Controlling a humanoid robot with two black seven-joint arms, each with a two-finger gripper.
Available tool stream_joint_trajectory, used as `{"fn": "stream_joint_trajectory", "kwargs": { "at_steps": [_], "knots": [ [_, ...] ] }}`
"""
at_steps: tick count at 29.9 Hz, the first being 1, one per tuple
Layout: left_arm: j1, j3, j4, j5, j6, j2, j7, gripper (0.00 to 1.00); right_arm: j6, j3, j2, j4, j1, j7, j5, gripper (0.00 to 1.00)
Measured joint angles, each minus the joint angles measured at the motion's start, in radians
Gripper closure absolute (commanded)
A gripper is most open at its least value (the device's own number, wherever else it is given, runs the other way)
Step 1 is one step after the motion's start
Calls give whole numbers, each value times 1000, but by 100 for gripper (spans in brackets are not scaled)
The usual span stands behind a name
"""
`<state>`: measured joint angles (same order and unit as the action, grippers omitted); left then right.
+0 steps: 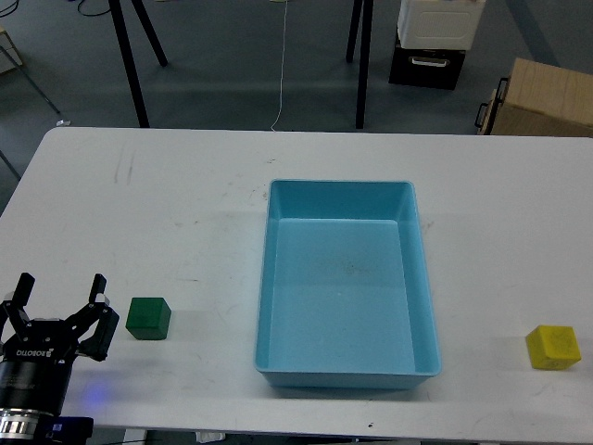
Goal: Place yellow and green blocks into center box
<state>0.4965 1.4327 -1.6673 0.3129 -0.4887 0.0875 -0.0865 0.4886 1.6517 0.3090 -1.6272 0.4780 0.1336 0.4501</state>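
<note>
Nearest, at the lower left corner: left hand (57, 298), black, fingers spread wide and pinching nothing, raised over the near edge of the white bench (185, 185). Just right of its right finger, apart by a narrow strip of bare bench: dark green block (148, 318), sitting flat, slightly turned. Right hand not in view.

Centre of the bench: light blue tray (347, 283), shallow, sloped walls, rounded rim, long side running away from the camera, nothing inside but faint smudges on its floor. Near rim close to the bench's near edge; far rim well short of the far edge. Between green block and tray's left wall, an open lane of bare bench. Left of the tray and toward the far edge, wide bare surface marked only by a few grey scuffs.

Far right, close to the frame's right edge and near the bench's near edge: yellow block (553, 347), tilted a little, well apart from the tray's right wall, with clear bench between them.

Beyond the far edge, on the grey floor: black stand legs (139, 56), a thin white cable (282, 74), a black-and-white crate (432, 46), and a brown cardboard box (542, 100) at the upper right.
</note>
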Motion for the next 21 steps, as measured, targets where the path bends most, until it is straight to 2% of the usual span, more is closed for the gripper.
{"fn": "stream_joint_trajectory", "kwargs": {
  "at_steps": [7,11,16,21],
  "knots": [
    [-6,3,-7,1,0,-5,3,0,0,-10,-24,56,-25,0,35,0],
    [-16,6,-8,1,0,-4,1,0,0,-15,20,72,-34,1,24,0],
    [-46,6,-8,1,0,-6,0,0,0,-57,254,74,-96,-17,-100,0],
    [-81,2,-6,2,0,-8,1,0,-71,-192,515,68,-228,-112,-249,0]
  ]
}}
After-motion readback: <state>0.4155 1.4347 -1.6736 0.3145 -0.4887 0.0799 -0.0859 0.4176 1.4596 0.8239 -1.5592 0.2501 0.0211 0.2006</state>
